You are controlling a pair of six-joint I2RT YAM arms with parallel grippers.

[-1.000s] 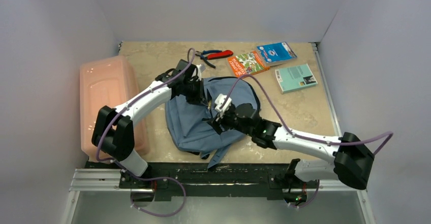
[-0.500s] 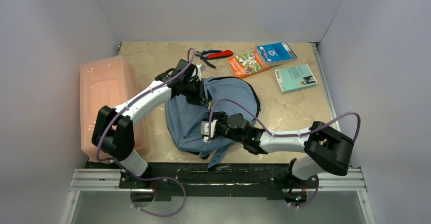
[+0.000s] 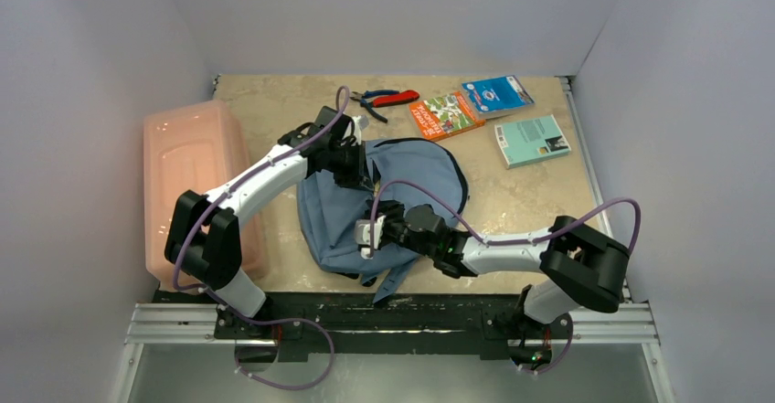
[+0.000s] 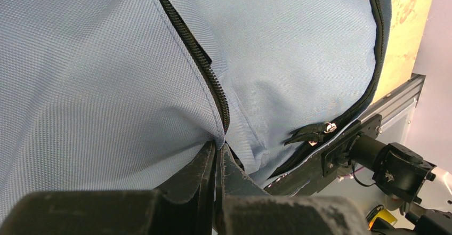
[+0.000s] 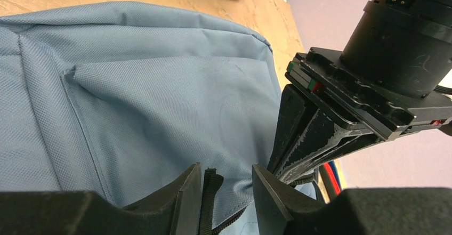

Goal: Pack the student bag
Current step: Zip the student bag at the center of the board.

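Two arms work on the backpack [image 3: 334,216], which lies slumped mid-table [image 3: 539,193], towards the front edge. We see the left gripper [image 4: 217,148] pinched tight on the cloth beside the zip [image 4: 200,64], anchoring that side. The right gripper [image 5: 226,176] has its jaws apart, one on each side of a dark tab [image 5: 211,184] and a fold of cloth, not clamped. We judge that opening the bag is the step in hand; the books [image 3: 445,113] lie well apart at the back right, not yet packed. Next, the right jaws must close on the tab and draw it along the zip as the left lets go
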